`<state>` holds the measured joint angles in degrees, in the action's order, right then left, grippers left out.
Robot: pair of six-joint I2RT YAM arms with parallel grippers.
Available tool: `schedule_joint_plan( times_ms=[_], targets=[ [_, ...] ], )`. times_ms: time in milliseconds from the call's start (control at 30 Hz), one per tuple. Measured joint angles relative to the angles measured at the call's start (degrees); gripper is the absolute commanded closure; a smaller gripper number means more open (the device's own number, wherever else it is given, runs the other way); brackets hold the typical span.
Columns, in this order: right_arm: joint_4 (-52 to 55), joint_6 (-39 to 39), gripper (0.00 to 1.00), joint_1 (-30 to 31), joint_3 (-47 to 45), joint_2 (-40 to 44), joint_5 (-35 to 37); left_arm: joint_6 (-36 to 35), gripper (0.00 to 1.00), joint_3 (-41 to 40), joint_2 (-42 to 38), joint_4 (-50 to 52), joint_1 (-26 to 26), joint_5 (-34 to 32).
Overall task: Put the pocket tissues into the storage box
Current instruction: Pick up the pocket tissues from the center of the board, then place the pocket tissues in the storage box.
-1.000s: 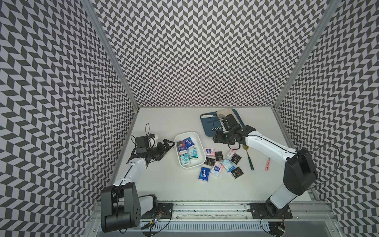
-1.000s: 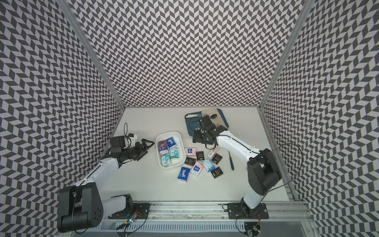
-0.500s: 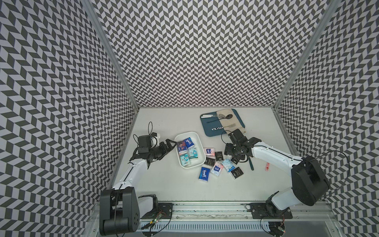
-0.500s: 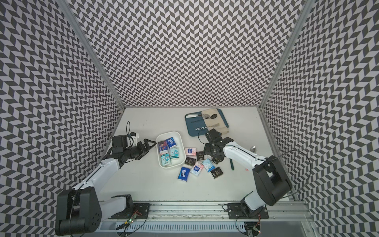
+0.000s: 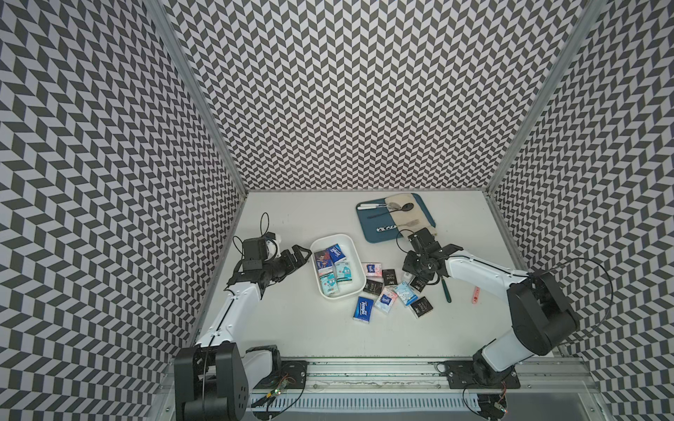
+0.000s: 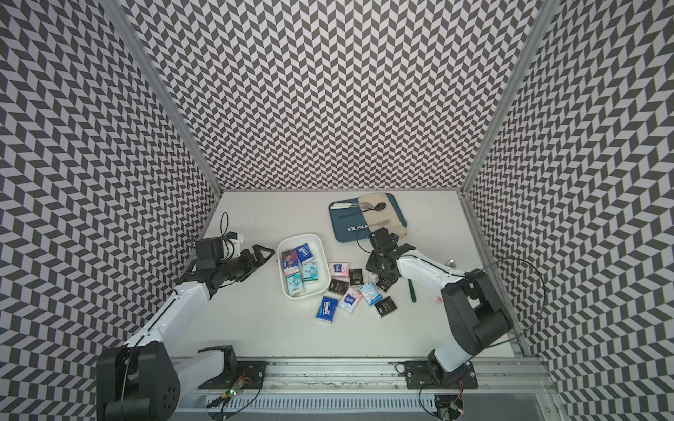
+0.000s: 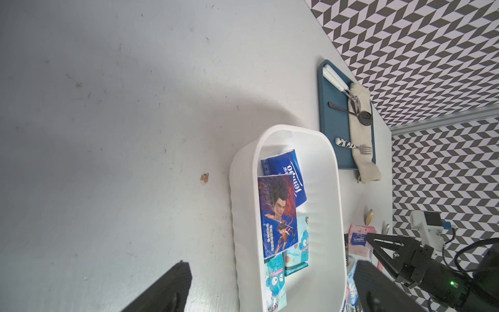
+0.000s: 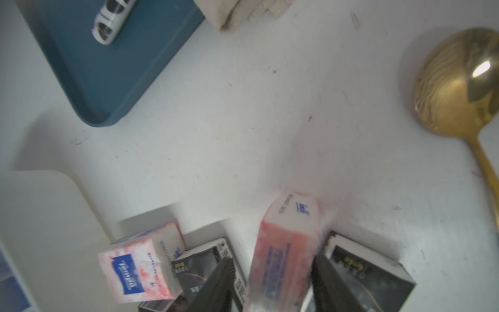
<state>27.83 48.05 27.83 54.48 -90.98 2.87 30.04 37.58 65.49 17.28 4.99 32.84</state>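
Note:
The white storage box (image 5: 332, 236) (image 6: 299, 236) holds several pocket tissues (image 5: 333, 268) (image 7: 275, 213). Several more packets (image 5: 363, 309) (image 6: 326, 310) lie loose on the table just right of it. My right gripper (image 5: 415, 279) (image 8: 272, 267) is down among them, its jaws narrowed around a pink-white packet (image 8: 286, 243) that stands tilted on its edge. One finger touches it and a thin gap shows on the other side. In both top views this packet is hidden under the gripper. My left gripper (image 5: 302, 257) (image 7: 272, 270) hovers wide open at the box's left side, holding nothing.
A blue tray (image 5: 379, 226) (image 8: 108, 67) with cutlery and a beige cloth lies behind the packets. A gold spoon (image 8: 456, 81) with a green handle (image 5: 445, 289) lies right of my right gripper, and a small pink item (image 5: 476, 294) beyond it. Patterned walls stand on three sides.
My right arm has swung from the blue tray's edge forward and down onto the loose packets, and its jaws have narrowed around the pink-white packet. The left arm has barely moved.

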Motion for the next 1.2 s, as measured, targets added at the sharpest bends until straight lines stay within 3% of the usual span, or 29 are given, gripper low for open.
schedule_joint_plan(
  times_ms=[233,500,700,967,1200],
  targets=[
    [-0.66,-1.55,0.82,-1.09,-0.26,0.00,0.55,0.11,0.00,0.00,0.00,-0.02,0.00,-0.31],
    [-0.61,-5.27,0.92,-1.14,0.90,0.02,0.50,0.46,0.00,0.00,-0.74,-0.07,0.00,-0.28],
    [0.57,-12.00,0.98,-1.14,6.97,0.11,-2.38,0.50,0.00,-0.11,-0.59,-0.63,0.00,-0.26],
    [0.39,-21.59,0.98,-1.14,17.88,0.22,-14.34,1.07,0.00,-0.11,3.93,-3.21,0.52,0.26],
    [-6.10,-21.31,0.98,-0.90,23.93,-4.07,-29.27,1.03,0.00,0.02,5.03,-3.69,1.46,0.39]
  ],
)
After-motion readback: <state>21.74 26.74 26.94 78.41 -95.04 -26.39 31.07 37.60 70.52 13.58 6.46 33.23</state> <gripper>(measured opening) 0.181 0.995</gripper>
